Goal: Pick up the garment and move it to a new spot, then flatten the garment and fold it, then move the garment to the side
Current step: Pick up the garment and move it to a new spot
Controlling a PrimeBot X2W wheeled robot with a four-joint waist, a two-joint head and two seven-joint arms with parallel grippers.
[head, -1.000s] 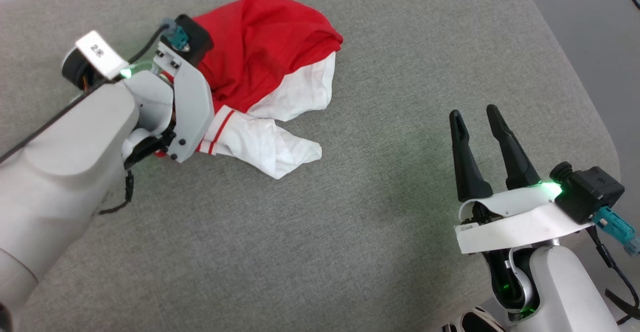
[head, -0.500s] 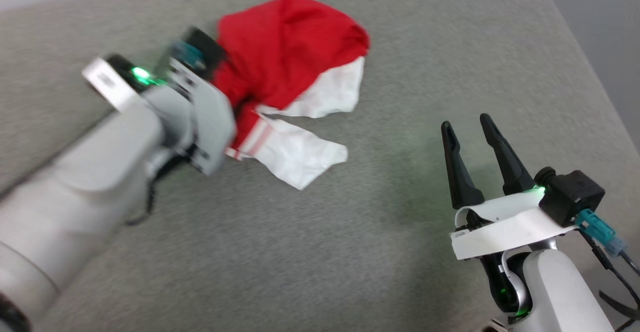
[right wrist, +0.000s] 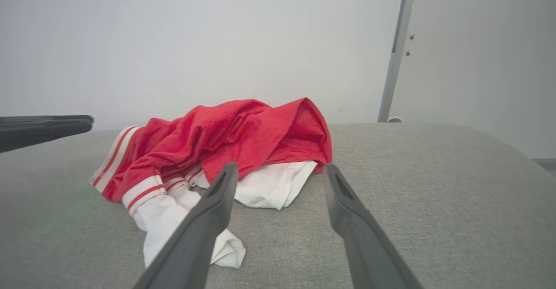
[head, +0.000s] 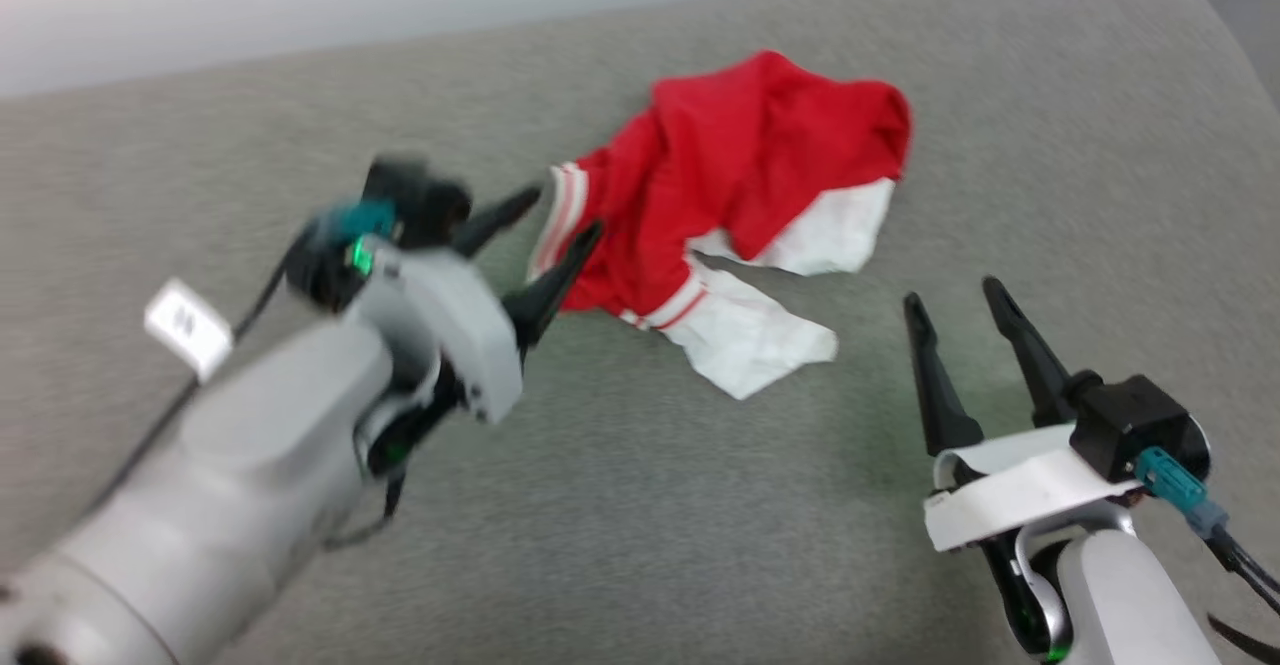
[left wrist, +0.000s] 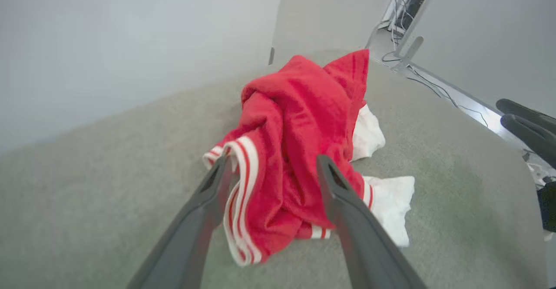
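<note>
garment bunched on grey fabric surface, not held. left gripper open at its striped trim; right gripper open, empty, near the white sleeve. Looks like the flatten step. Next probably: each pinches a separate edge, then spread.

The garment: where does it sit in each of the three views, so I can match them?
Head view: garment upper centre-right, crumpled on the grey padded surface.
Left wrist view: garment centre, just beyond the open left hand.
Right wrist view: garment centre-left, mid-height.
Shared landmark: its striped-cuffed white sleeve.
</note>
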